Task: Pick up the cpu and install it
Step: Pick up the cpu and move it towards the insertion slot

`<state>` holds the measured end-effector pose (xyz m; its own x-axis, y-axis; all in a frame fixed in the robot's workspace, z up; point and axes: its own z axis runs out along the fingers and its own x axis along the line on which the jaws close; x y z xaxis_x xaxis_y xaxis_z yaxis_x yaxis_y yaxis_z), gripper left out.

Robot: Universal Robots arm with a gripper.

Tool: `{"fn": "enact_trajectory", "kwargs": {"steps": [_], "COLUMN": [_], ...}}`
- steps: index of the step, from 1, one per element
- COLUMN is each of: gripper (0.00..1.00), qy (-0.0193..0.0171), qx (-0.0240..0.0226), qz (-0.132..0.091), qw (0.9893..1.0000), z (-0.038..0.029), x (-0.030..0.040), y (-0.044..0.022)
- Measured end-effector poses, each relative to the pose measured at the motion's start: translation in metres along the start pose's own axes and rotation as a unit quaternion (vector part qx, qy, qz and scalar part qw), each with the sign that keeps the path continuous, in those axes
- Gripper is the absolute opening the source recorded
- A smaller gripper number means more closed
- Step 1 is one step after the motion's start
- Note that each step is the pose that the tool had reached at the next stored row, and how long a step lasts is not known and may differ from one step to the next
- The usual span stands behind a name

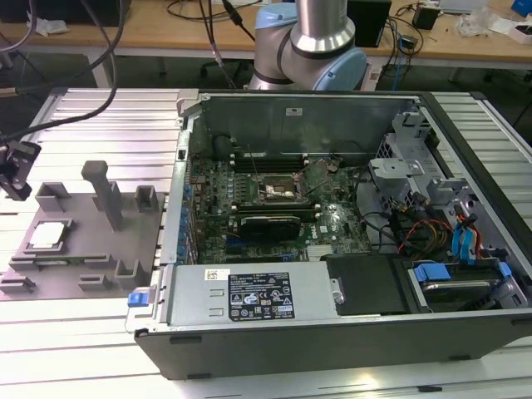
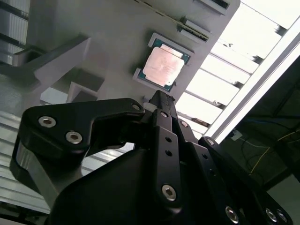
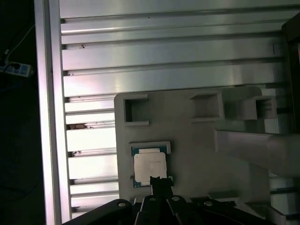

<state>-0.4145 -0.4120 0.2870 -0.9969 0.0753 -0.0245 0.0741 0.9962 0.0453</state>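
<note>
The cpu (image 1: 47,235), a flat square chip with a silvery top, lies in a recess of the grey moulded tray (image 1: 87,249) at the exterior view's left. My gripper (image 1: 17,170) hangs above the tray's left end, a little above the cpu and apart from it. In both wrist views the black fingers come together to a narrow tip, shut with nothing between them: my gripper (image 2: 161,97) points at the edge of the cpu (image 2: 163,65), and my gripper (image 3: 158,180) sits just off the cpu (image 3: 149,167). The motherboard socket (image 1: 274,193) sits inside the open computer case.
The open computer case (image 1: 332,332) takes up the middle and the exterior view's right, with a power supply (image 1: 249,295) along its near side and drive bays (image 1: 449,274). Upright posts (image 1: 104,191) rise from the tray. Everything rests on a slatted aluminium table (image 1: 83,357).
</note>
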Motion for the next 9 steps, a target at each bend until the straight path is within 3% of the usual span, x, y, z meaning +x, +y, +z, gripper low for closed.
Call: {"fn": "enact_trajectory", "kwargs": {"steps": [9], "gripper": [0.11], "qy": [0.0001], "qx": [0.0001], "qz": [0.0], "qw": [1.0], "z": [0.0123], "x": [-0.0003], "y": [-0.01]}}
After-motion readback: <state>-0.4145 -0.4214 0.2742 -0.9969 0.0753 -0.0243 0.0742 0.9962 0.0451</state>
